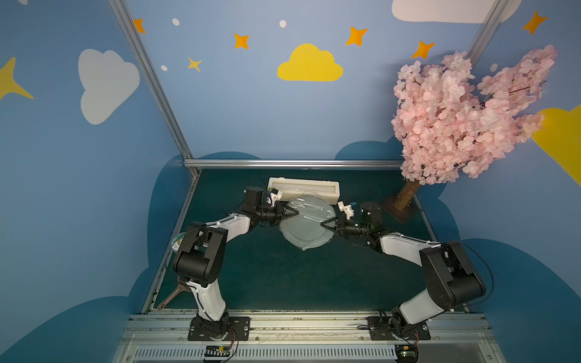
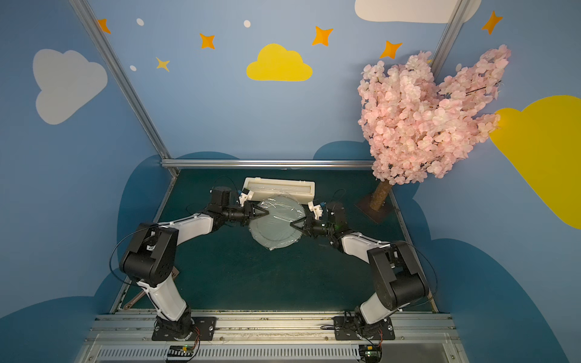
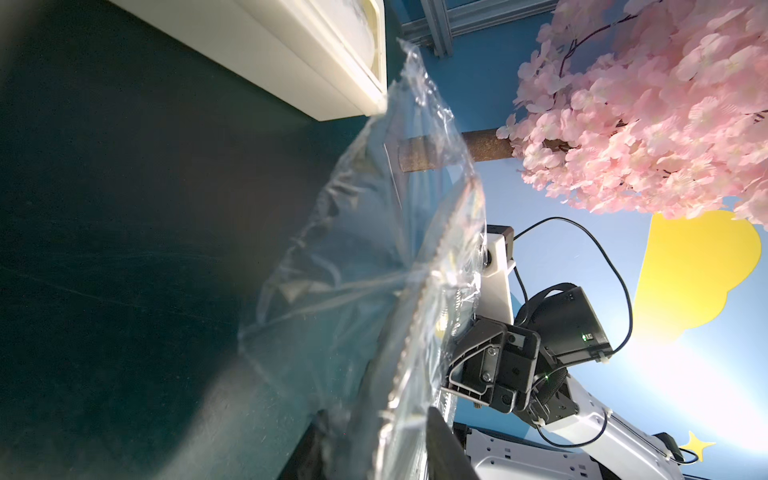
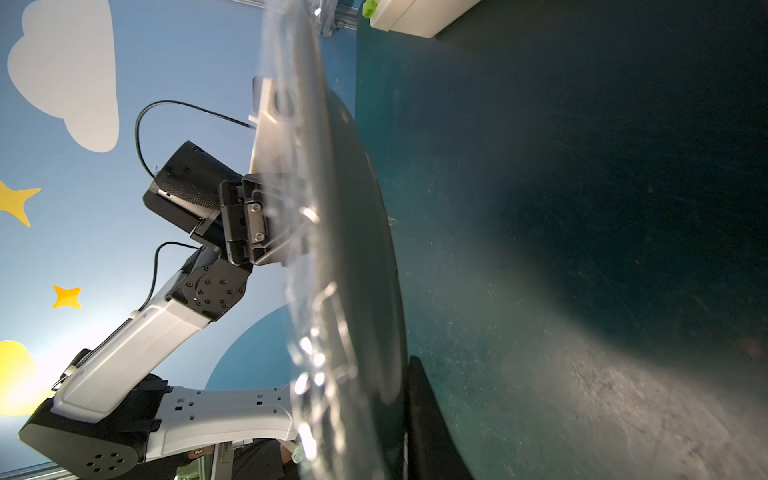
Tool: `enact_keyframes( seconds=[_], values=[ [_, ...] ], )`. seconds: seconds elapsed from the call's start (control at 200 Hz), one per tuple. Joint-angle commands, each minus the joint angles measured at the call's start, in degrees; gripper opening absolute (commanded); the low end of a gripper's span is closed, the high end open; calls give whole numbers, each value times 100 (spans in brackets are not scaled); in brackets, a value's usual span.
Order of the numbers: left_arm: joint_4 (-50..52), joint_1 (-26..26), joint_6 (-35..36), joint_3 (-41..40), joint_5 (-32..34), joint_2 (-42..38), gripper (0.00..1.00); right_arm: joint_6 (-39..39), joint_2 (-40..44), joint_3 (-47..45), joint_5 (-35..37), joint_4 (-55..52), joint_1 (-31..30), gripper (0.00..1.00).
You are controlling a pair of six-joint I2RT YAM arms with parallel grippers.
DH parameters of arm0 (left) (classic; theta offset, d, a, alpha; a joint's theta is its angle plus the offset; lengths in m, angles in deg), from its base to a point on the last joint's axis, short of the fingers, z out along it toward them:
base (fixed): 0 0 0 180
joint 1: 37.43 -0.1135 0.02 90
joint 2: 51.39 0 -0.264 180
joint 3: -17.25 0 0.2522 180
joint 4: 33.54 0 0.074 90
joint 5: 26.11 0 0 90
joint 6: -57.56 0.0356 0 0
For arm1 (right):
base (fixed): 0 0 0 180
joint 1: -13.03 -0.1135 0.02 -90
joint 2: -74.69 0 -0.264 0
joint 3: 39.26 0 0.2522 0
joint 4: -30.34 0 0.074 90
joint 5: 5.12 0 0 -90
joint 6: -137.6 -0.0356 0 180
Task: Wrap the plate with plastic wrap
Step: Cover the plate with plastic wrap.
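The plate (image 1: 301, 235) sits just on the robot side of the cream box (image 1: 334, 192). In both top views its far rim overlaps the box's near edge. It is face up and roughly level. Being round, it has no long axis of its own. In the right wrist view its dark underside appears lifted off the green table (image 4: 582, 249).

The plastic wrap (image 1: 309, 208) lies over the half of the plate nearer the box. Its wrinkles run mostly crosswise, from gripper to gripper, roughly parallel to the box's long axis. In the left wrist view a loose flap hangs from the rim toward the table. A small crumple shows at the rim farthest from the box.

The left gripper (image 1: 295, 213) is at the rim below the box's left end. Its fingers (image 3: 442, 446) stand on either side of the film-covered rim. I cannot tell whether they are pinching it.

The right gripper (image 1: 323, 224) is at the opposite rim, below the box's right end, with its jaws clamped on the plate's edge.
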Motion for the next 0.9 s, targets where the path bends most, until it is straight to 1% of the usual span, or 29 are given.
enact_keyframes(
  seconds=[0.0, 0.09, 0.225, 0.315, 0.345, 0.385, 0.425, 0.495, 0.571, 0.611, 0.656, 0.736, 0.806, 0.866, 0.896],
  values=[
    [-469, 29, -243, -27, -200, -49, 30, -40, -61, 373, -134, 675, -96, 0],
    [-278, 18, -113, 2, -186, -96, 21, -30, -85, 363, -80, 665, -105, 0],
    [61, -8, 121, 77, -139, -131, 10, 93, -58, 324, -8, 464, -105, 0],
    [164, -39, 207, 126, -156, -133, 3, 222, -19, 322, 43, 238, -96, 6],
    [210, -59, 244, 145, -171, -134, 3, 279, -1, 323, 61, 134, -88, 8],
    [296, -89, 301, 173, -191, -157, 3, 388, 31, 312, 88, -33, -61, 14],
    [370, -125, 372, 201, -198, -177, 3, 493, 60, 298, 119, -220, -33, 23],
    [503, -188, 496, 256, -209, -227, 3, 797, 152, 300, 187, -670, 62, 43],
    [639, -235, 704, 312, -267, -270, 3, 1370, 298, 437, 440, -1709, 187, 56],
    [724, -250, 820, 345, -287, -290, 3, 1791, 388, 593, 677, -2369, 239, 59],
    [788, -275, 937, 359, -295, -313, 3, 2185, 482, 758, 973, -3052, 284, 60],
    [681, -281, 1017, 347, -389, -333, 3, 2752, 644, 1094, 1573, -3957, 319, 61],
    [367, -281, 980, 303, -577, -303, 3, 3091, 761, 1425, 1907, -4364, 341, 63],
    [51, -283, 897, 272, -798, -237, 3, 3253, 754, 1739, 1870, -4408, 348, 64],
    [-78, -277, 871, 257, -877, -200, 3, 3291, 691, 1900, 1742, -4333, 343, 64]
  ],
)
